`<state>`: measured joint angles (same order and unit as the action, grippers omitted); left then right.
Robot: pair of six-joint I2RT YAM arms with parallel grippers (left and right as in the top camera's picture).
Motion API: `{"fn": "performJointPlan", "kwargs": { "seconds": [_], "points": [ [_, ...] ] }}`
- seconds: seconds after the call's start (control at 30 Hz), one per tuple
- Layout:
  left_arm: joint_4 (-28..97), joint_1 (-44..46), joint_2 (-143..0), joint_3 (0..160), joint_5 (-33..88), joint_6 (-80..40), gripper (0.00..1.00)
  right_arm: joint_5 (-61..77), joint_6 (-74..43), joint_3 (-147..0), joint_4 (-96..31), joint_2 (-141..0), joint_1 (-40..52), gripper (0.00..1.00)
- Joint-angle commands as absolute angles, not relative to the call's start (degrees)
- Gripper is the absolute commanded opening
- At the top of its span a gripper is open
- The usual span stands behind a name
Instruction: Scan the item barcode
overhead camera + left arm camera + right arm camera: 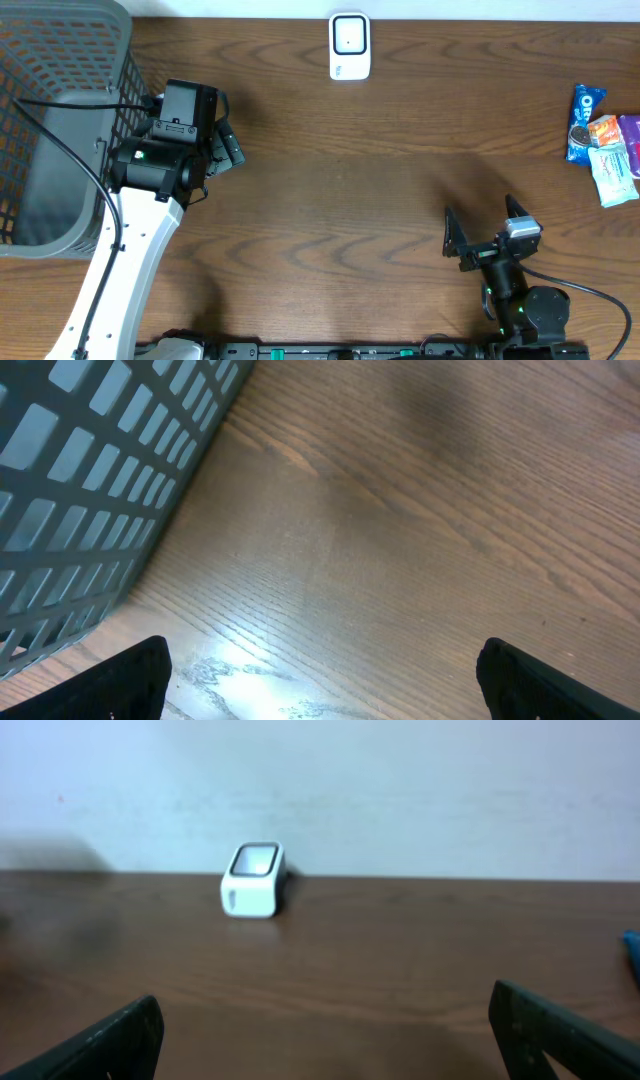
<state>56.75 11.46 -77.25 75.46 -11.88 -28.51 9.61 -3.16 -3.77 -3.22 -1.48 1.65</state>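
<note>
The white barcode scanner (349, 45) stands at the table's far edge, also seen small in the right wrist view (252, 880). Several snack packs lie at the far right, among them a blue Oreo pack (584, 122) and a pale wrapper (612, 172). My right gripper (480, 213) hovers near the front right, open and empty (330, 1040), facing the scanner from well back. My left gripper (225, 148) hangs beside the basket, open with only bare wood between its fingers (325, 685). Neither gripper touches an item.
A grey mesh basket (60, 130) fills the left side, its wall close to the left gripper (90, 480). A white wall runs behind the table's far edge. A blue pack edge (634, 955) shows at the right of the right wrist view.
</note>
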Motion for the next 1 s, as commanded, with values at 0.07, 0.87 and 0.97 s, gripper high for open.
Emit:
{"fn": "performJointPlan", "kwargs": {
  "seconds": [0.07,0.87,0.97],
  "points": [
    [56.9,11.3,-77.4,75.6,-11.6,-29.0,0.98,10.0,-2.5,-0.6,-0.6,-1.0,-0.9,0.99],
    [56.9,11.3,-77.4,75.6,-11.6,-29.0,0.98,8.3,2.5,-0.3,-3.7,-0.3,-0.7,0.99],
    [56.9,11.3,-77.4,75.6,-11.6,-29.0,0.98,8.2,2.4,-0.3,-3.7,-0.3,-0.3,0.99]
  ]
}}
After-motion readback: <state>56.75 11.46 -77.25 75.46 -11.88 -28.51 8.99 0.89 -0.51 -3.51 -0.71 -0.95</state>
